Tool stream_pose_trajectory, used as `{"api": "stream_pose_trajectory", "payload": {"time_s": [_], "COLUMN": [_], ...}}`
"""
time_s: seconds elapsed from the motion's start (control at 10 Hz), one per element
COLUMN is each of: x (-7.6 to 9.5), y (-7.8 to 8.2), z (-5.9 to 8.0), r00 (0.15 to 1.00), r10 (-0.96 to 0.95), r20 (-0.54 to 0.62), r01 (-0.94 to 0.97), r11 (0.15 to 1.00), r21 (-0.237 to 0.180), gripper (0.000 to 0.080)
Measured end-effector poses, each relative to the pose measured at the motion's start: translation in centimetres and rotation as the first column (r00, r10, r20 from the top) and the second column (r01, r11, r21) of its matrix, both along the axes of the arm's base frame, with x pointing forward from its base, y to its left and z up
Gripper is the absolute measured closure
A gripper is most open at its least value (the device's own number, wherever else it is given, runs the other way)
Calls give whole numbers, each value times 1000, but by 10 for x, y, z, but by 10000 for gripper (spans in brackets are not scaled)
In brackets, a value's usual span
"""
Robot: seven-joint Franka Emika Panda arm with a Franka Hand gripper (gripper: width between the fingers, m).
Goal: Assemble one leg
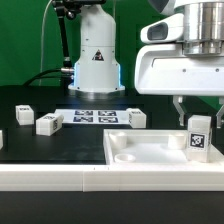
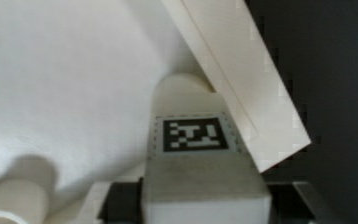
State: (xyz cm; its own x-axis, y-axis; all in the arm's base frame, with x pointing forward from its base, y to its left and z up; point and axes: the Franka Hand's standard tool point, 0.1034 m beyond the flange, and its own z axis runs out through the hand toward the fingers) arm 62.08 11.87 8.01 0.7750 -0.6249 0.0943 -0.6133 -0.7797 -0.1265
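- Exterior view: my gripper point(image 1: 199, 108) is closed on a leg point(image 1: 199, 136), holding it upright, tag outward, over the right end of the panel point(image 1: 140, 152); I judge that suits a downward insertion.
- Whether the leg's base touches the panel, I cannot tell.
- Wrist view puts the panel's raised rim point(image 2: 247, 80) just beside the leg point(image 2: 197, 150), so sideways room is tight there.
- Three spare legs point(image 1: 48, 124) lie well apart on the surface point(image 1: 60, 150), near the marker board point(image 1: 97, 117).

leg point(image 1: 199, 138) | small white oblong block, black-and-white tag facing the exterior cam | standing upright over the white panel point(image 1: 150, 152), toward the exterior view's right | wrist view: leg point(image 2: 197, 150) with tag on its face, right by the panel's raised edge
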Motion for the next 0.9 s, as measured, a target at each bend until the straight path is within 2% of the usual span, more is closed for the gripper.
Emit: {"api": "stream_pose_trajectory", "payload": {"time_s": [0.4,0.7,0.9], "x": [-2,-2,-2], "y": [3,3,4], "z": [0,0,-1], "r00": [928,843,846], "r10": [-370,-533,-528], "r20": [-38,-72,-73], "r01": [371,538,533], "r11": [926,838,841], "r21": [61,96,98], "gripper": [502,502,478]}}
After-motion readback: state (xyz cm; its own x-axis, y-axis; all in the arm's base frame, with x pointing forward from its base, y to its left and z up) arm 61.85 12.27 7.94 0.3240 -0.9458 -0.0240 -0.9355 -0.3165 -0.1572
